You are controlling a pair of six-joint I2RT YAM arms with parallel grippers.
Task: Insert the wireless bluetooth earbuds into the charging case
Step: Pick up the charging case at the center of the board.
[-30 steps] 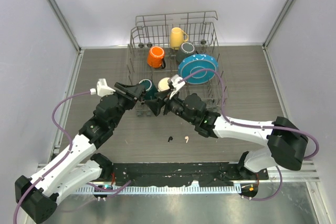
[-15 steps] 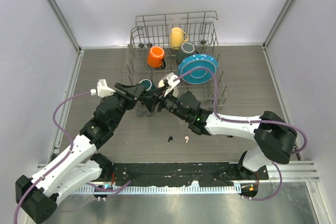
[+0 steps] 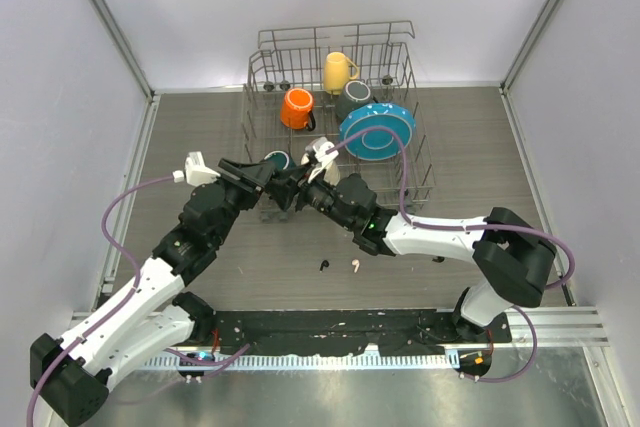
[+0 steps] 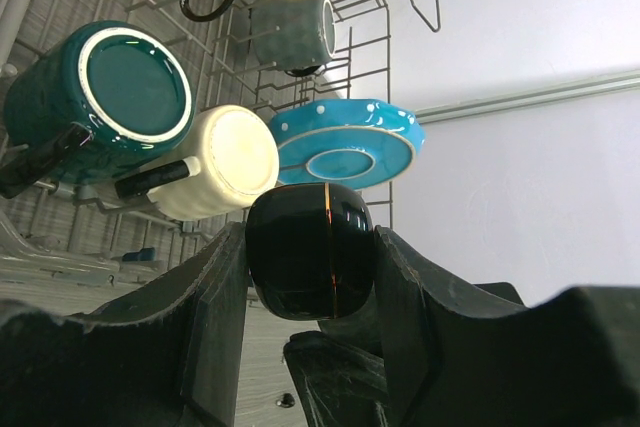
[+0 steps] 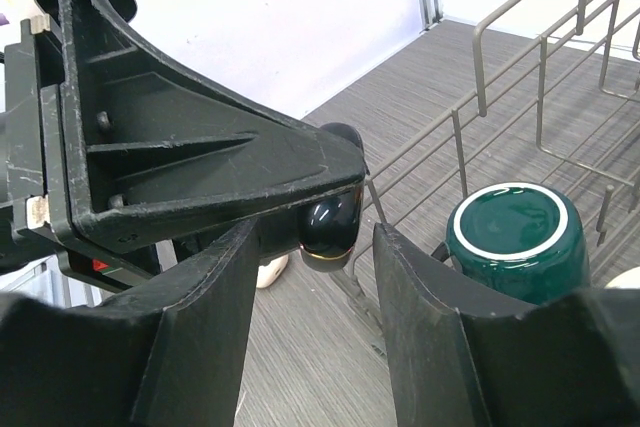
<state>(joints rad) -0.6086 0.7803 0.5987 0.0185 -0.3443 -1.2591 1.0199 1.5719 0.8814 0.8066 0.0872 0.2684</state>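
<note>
The left end effector (image 4: 311, 259) is clamped on the black charging case (image 4: 312, 247), one finger pressed against each side, holding it off the desk (image 3: 200, 127) near the middle, just in front of the dish rack (image 3: 262, 59) that stands along the far edge. The case appears closed, with a thin seam line running down its face. The right end effector (image 5: 318, 247) faces it head-on with its fingers apart; the case sits in the gap ahead of them, and whether they touch it cannot be told. Two earbuds lie on the desk toward the near edge, about midway along it: a black earbud (image 3: 322, 266) and, just beside it, a white earbud (image 3: 353, 267). In the rack behind the case are a teal mug (image 4: 95, 97), a cream mug (image 4: 225, 159) and a blue plate (image 4: 345, 142).
</note>
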